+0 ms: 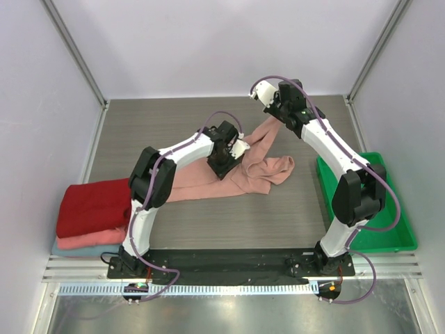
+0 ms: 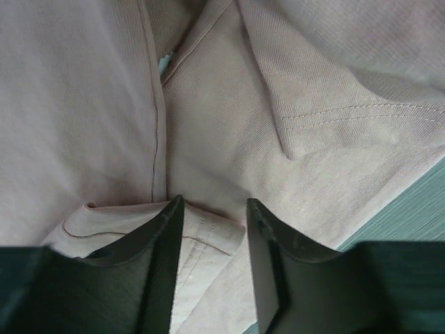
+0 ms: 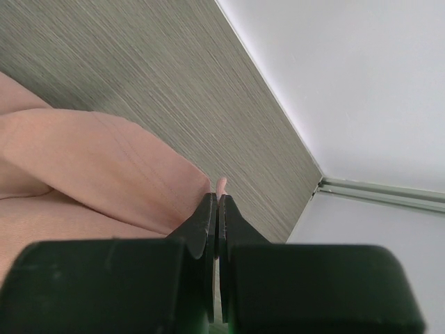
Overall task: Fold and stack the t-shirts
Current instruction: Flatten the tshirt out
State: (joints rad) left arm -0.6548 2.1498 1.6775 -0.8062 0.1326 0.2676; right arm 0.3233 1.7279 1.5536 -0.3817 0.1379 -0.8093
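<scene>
- The right gripper (image 3: 217, 200) has its jaws pressed together on a thin edge of the dusty-pink t-shirt (image 1: 240, 177). A small tip of cloth pokes out past the fingertips.
- From that pinch the cloth runs down and toward the near left as a drawn-out strip, lifted off the table (image 1: 160, 125) at the shirt's far right end.
- The left gripper (image 2: 213, 209) stands with its jaws apart, tips down on the same shirt. A stitched fold of pink cloth lies in the gap between the two fingers, which are not closed on it.
- In the top view this gripper sits on the body of the shirt near the middle of the table, to the left of and nearer than the right gripper.
- The rest of the shirt lies rumpled on the table, reaching left beneath the left arm and bunching up at its right end.
- At the near left stands a folded stack, well apart from both grippers: a dark red t-shirt (image 1: 94, 205) on top, a salmon-pink t-shirt (image 1: 87, 240) under it, and a light-blue t-shirt (image 1: 58, 249) at the bottom.
- A green tray (image 1: 393, 236) sits at the near right, beside the right arm.
</scene>
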